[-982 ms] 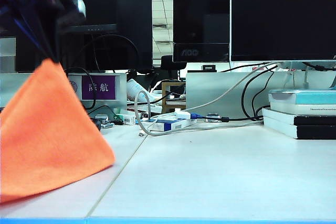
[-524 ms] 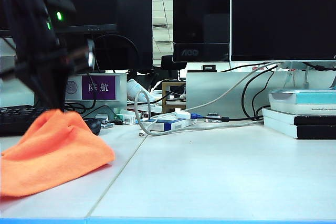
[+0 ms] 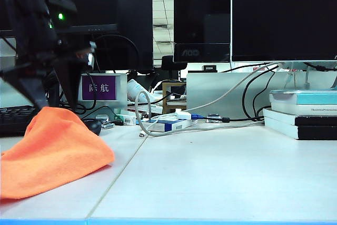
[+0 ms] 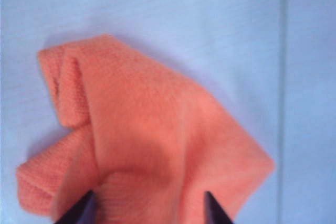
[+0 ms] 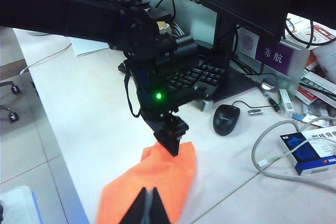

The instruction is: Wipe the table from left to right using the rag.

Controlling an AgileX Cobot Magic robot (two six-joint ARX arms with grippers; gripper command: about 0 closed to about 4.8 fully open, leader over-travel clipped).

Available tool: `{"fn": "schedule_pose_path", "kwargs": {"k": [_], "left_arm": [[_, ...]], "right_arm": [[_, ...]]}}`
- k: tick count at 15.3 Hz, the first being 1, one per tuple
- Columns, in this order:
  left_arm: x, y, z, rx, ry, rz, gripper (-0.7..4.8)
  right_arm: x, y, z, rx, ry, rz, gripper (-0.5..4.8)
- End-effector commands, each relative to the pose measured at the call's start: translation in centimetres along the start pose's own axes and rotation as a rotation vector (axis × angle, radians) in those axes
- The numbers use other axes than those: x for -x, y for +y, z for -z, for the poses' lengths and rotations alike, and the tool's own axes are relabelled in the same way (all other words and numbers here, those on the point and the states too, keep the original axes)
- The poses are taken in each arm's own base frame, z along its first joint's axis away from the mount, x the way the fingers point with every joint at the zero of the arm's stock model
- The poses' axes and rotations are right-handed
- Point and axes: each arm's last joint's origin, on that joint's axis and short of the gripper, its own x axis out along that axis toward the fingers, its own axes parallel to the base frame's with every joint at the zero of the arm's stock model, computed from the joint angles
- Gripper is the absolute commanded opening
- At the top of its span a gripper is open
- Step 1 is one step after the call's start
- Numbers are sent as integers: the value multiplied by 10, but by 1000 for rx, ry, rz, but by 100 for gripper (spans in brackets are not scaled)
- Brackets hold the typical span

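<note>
Since a second ago the rag (image 3: 52, 151) has dropped from a tall hanging peak into a low crumpled heap, and the left gripper (image 3: 50, 101) that pinched its top has let go. It now lies on the left part of the table (image 3: 210, 172), near the light blue front edge, with one fold rising to a soft hump at the back. From the left wrist view the cloth (image 4: 142, 135) is bunched and folded over itself, and the two dark fingertips (image 4: 79, 211) of the left gripper (image 4: 147, 208) stand apart, one on each side of the fold below them, clamped on nothing. In the right wrist view the same gripper (image 5: 173, 142) points down just over the rear edge of the orange cloth (image 5: 152, 182); whether it touches the fabric I cannot tell. The right gripper (image 5: 148, 208) hovers near the table's front edge, above the rag, with its fingers pressed together and nothing between them. Just behind the rag sits a black computer mouse (image 5: 226, 119), beside a black keyboard (image 5: 199, 80). Farther back are a purple sign (image 3: 102, 88), a blue and white box (image 3: 167, 125), looping cables (image 3: 158, 114), and monitors (image 3: 284, 17).
</note>
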Motion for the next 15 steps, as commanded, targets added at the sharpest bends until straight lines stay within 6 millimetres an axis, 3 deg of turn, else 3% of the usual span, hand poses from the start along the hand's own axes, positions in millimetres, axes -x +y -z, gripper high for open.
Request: {"fn": "schedule_pose_path", "kwargs": {"k": [1, 6, 11, 12, 15], "left_arm": [[25, -7, 7, -8, -73, 27, 275], [72, -19, 26, -52, -221, 60, 302], [74, -23, 27, -67, -213, 181, 353], [76, -24, 28, -66, -211, 180, 435], [74, -23, 30, -59, -186, 126, 435]], "right_arm": [[2, 1, -3, 7, -27, -7, -1], [1, 1, -3, 6, -23, -7, -1], [-11, 0, 1, 8, 23, -27, 0], [-22, -1, 5, 12, 57, -39, -1], [-26, -1, 4, 12, 56, -40, -1]]}}
